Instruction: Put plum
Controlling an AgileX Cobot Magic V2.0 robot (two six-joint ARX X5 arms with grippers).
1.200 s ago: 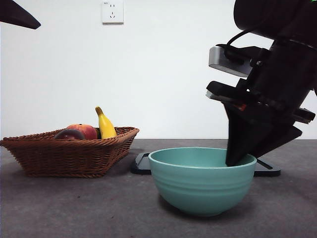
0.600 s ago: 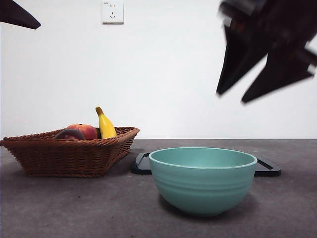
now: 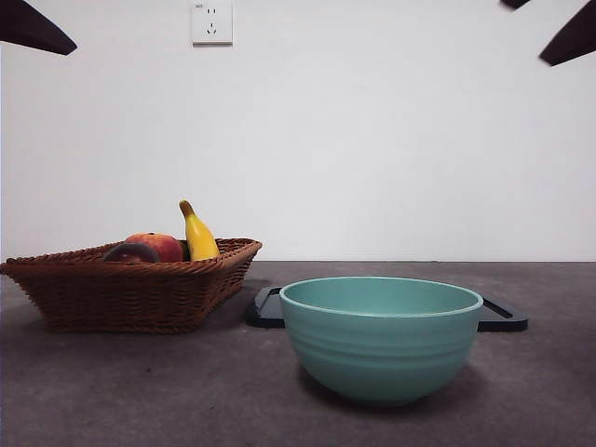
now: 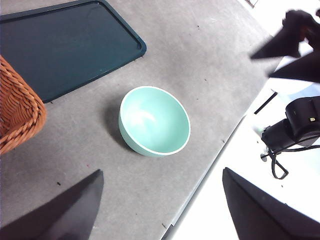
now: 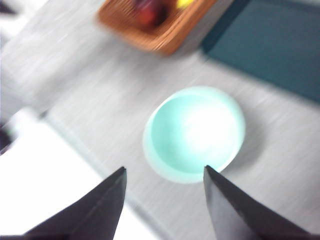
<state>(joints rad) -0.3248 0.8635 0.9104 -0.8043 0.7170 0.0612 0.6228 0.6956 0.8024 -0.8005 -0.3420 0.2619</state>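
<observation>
Sitting in the basket (image 3: 140,296) beside the red fruit (image 3: 160,245), the plum (image 3: 130,252) looks unmoved; the bowl (image 3: 381,337) is empty. Both the left claw (image 4: 160,210) and right claw (image 5: 165,202) are partly open, holding nothing.

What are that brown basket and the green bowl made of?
The basket looks like woven wicker or rattan: brown strands and a braided rim show. The bowl seems to be glazed ceramic, going by its smooth mint surface, faint ridges and soft shine, though it could be plastic.
</observation>
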